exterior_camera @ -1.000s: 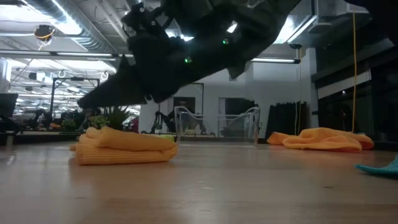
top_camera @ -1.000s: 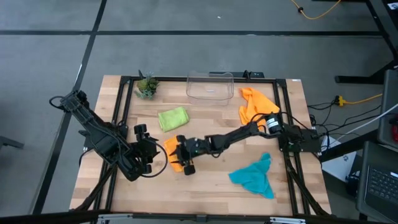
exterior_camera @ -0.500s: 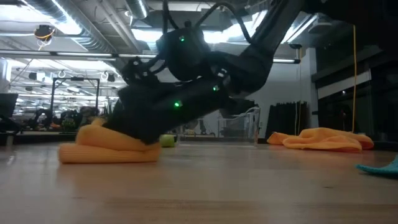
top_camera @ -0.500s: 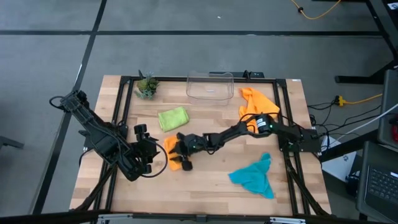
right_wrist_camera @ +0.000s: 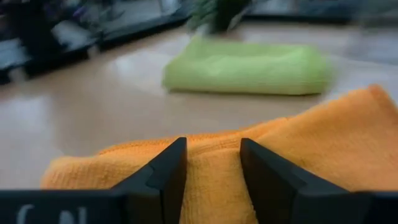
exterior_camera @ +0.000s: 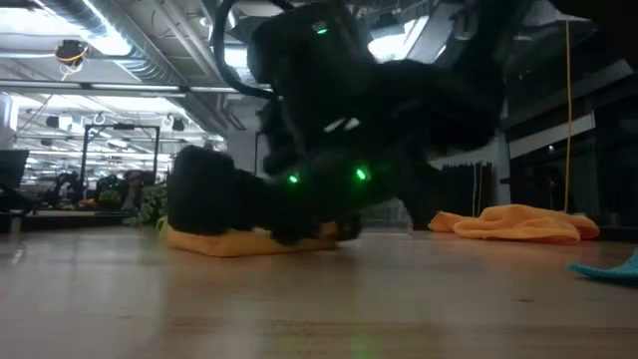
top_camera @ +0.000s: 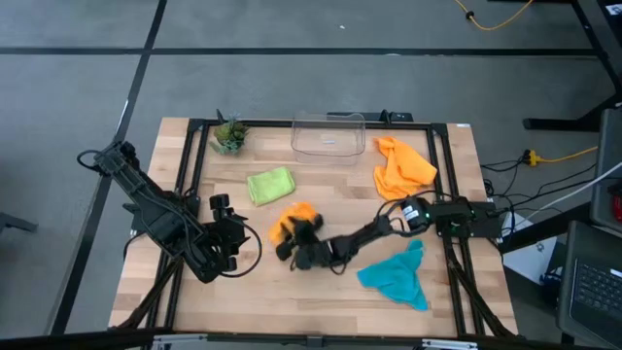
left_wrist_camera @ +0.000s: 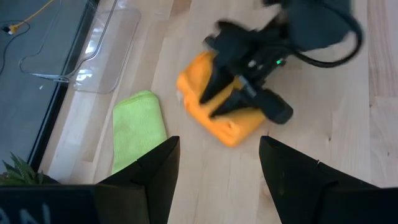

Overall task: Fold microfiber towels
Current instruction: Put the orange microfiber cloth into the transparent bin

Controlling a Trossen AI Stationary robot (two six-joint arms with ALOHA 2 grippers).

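Right hand [top_camera: 288, 241] partly hides orange towel [top_camera: 292, 216] (folded)

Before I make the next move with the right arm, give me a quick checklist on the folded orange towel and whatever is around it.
1. Right gripper on the folded orange towel: ok, its fingers rest on the towel's top, jaws parted.
2. Towel actually pinched between the fingers: cannot tell.
3. Fold holding: ok, it lies as a compact bundle on the table.
4. Left gripper out of the way: ok, open and parked apart from the towel, on its left.
5. Lime green towel clear: ok, folded, lying apart behind the orange one.
6. Remaining work: not ok, the second orange towel and teal towel lie crumpled.
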